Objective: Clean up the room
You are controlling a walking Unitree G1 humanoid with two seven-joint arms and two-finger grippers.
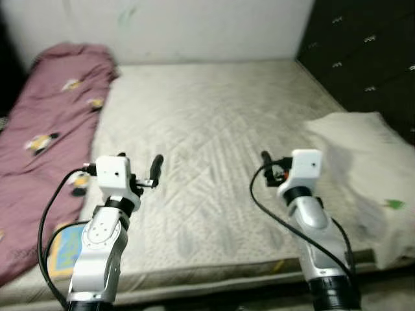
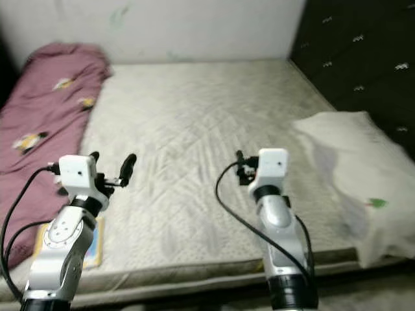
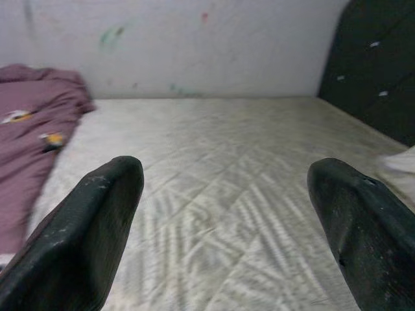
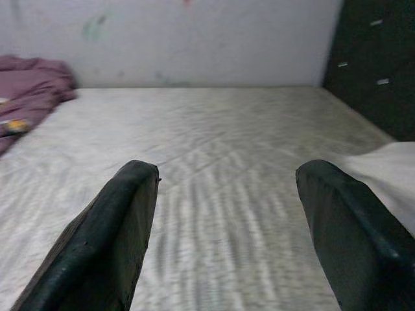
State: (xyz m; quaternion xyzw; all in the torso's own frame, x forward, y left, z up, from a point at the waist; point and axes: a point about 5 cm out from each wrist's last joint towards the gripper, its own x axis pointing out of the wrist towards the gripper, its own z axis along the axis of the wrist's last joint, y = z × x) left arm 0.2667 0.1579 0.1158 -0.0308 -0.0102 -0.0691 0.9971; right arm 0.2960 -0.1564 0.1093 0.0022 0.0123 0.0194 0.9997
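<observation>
Fingers spread, both hovering above seemingly bare mattress.

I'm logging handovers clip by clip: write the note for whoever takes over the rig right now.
Left gripper: open, holding nothing, raised over the near part of the mattress.
Right gripper: open, holding nothing, raised over the mattress too.
Things: the maroon blanket lies crumpled along the bed's left side; the white pillow sits at the right edge by the dark headboard; a book lies at the near left corner.
Done: nothing visibly tidied yet.
Left: probably straighten the blanket, place the pillow, put the book away.
</observation>
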